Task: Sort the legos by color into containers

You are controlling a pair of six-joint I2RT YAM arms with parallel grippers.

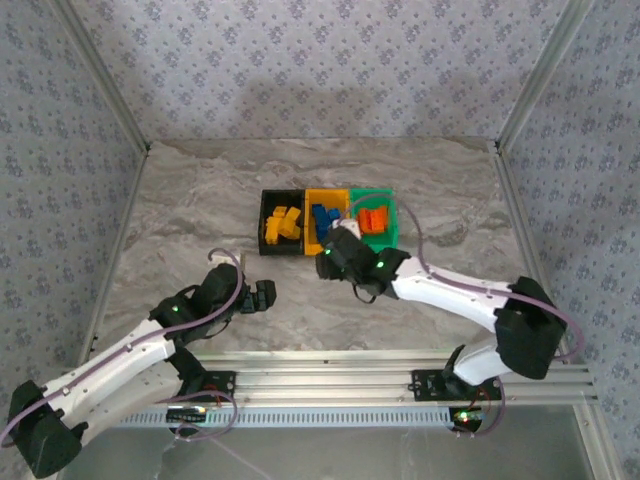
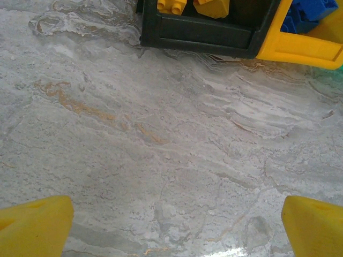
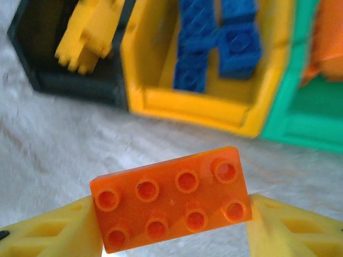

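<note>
From above, your right arm's wrist covers the near rim of the yellow-orange bin [image 1: 327,194], so the right gripper [image 3: 174,214] is hard to make out there. The right wrist camera settles it: the jaws are clamped on the two short ends of an orange-red brick [image 3: 171,199]. Its eight studs face the lens, and the yellow fingers [image 3: 48,233] run out of frame on both sides. That brick hangs just in front of the yellow-orange bin, near the middle of its front. The green bin's load is cropped to an orange blur in that view. From above you can see orange-red bricks [image 1: 373,219] inside it.

Blue bricks [image 3: 238,45] lie in the yellow-orange bin. The black bin [image 3: 75,85] touches its left side and holds yellow bricks [image 3: 88,32]. The three bins stand in one touching row.

Your left gripper [image 2: 171,230] is spread wide and holds nothing. Only its two tips show, at the bottom corners of its own camera. It hangs in front of the yellow-orange bin and off to the left, with bare marbled table [image 2: 161,150] between them.

Behind the yellow-orange bin and to either side of the row, you have open table out to the patterned walls [image 1: 320,60]
</note>
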